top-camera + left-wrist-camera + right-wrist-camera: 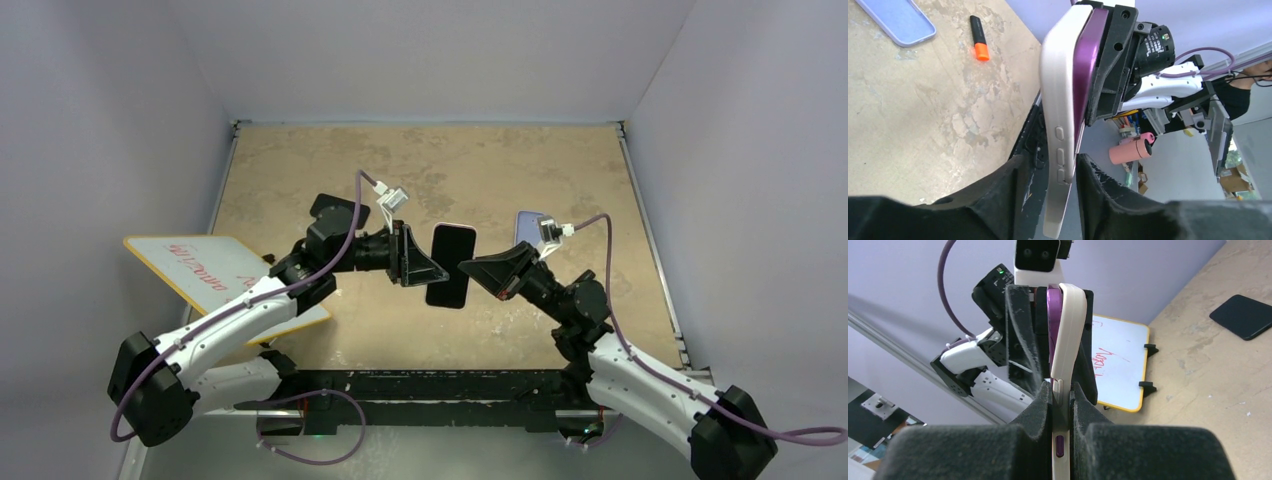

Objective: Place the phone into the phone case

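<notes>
A purple phone (pixel 1088 65) sits partly in a white case (pixel 1060 100), and both are held in the air between my two grippers. In the top view its black screen (pixel 451 265) faces up above the table's middle. My left gripper (pixel 1050 160) is closing on one end of the phone and case. My right gripper (pixel 1060 386) is shut on the other end, with a purple side button showing between its fingers. In the right wrist view the case (pixel 1070 330) bows away from the phone (pixel 1053 315) toward the left gripper's end.
A lavender case (pixel 895 20) and a black-and-orange marker (pixel 978 37) lie on the tan table, at the back right. A yellow-framed whiteboard (pixel 215 275) rests at the left. A flat black item (pixel 1243 316) lies on the table beyond it.
</notes>
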You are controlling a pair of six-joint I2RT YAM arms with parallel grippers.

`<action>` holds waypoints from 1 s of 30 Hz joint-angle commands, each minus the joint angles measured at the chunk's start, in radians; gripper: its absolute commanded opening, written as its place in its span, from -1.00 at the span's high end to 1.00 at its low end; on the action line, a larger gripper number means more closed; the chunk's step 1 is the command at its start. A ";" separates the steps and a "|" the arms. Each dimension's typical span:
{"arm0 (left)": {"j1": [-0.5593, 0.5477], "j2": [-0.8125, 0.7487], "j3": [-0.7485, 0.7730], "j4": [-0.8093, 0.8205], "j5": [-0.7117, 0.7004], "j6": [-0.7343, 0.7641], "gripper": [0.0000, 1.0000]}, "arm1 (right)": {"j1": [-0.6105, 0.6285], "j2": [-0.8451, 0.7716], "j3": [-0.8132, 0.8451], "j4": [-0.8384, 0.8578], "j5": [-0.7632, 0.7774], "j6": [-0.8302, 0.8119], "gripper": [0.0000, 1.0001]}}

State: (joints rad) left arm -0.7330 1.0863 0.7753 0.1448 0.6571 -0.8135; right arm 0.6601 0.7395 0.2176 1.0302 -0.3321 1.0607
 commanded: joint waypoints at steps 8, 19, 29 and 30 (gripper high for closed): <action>0.005 -0.004 -0.029 0.166 0.102 -0.008 1.00 | 0.000 -0.049 0.022 0.075 0.005 0.017 0.53; 0.006 0.024 -0.038 0.166 0.234 0.080 1.00 | -0.001 -0.026 0.109 -0.030 -0.038 0.007 -0.19; 0.006 0.022 -0.038 0.052 0.206 0.186 1.00 | -0.008 0.004 0.174 -0.093 -0.016 -0.010 -0.15; 0.006 0.023 -0.040 0.051 0.200 0.187 1.00 | -0.008 0.006 0.172 -0.092 -0.015 -0.008 -0.05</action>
State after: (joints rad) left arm -0.7288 1.1183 0.7357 0.2073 0.8597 -0.6827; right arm 0.6598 0.7471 0.3359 0.9051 -0.3576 1.0691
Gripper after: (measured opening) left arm 0.171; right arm 0.582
